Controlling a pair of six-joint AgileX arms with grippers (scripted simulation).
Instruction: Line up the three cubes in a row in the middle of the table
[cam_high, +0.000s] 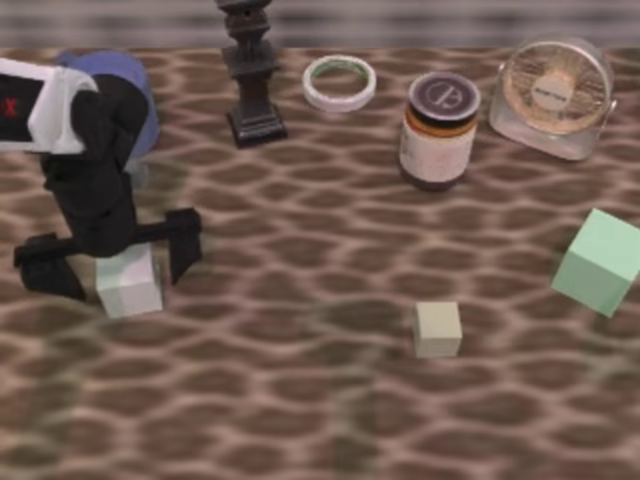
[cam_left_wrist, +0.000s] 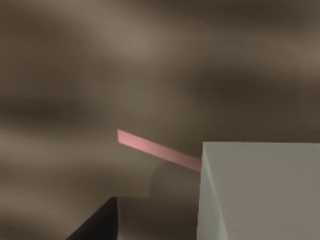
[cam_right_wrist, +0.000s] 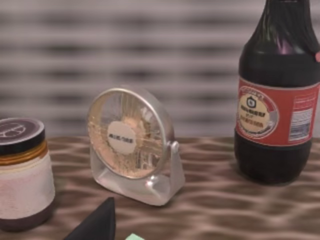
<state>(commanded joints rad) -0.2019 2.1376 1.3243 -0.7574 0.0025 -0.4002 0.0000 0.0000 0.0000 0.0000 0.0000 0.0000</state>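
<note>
Straddling the medium cube (cam_high: 129, 285) at the left of the top view, the left gripper (cam_high: 108, 260) stands with its jaws spread, one dark finger on each side of the cube and neither visibly pressing it; the grasp is judged not yet made. To do this step well, centre the cube between the fingers before closing; bring the jaws together squarely on two opposite flat faces, not across an edge, so the cube does not twist; lift only enough to clear the worktop (cam_high: 300, 400), then carry it toward the middle and set it down flat. The left wrist view shows the cube's pale face close up with a sharp vertical edge, beside one dark fingertip.

The medium cube is whitish pale green, matte and plain; it sits upright on the patterned brown worktop. The small cube (cam_high: 438, 329), beige-grey, lies right of centre in the lower half of the frame, well apart from the first. The largest cube (cam_high: 600, 262), mint green, lies at the right edge of the frame. No row exists yet; all three stand far from one another.

The right gripper does not appear in the top view; its wrist view shows only a dark tip, so I cannot tell its state.

Along the upper edge stand a candlestick (cam_high: 250, 75), a tape roll (cam_high: 339, 82), a jar (cam_high: 438, 130) and a small fan (cam_high: 553, 95).
</note>
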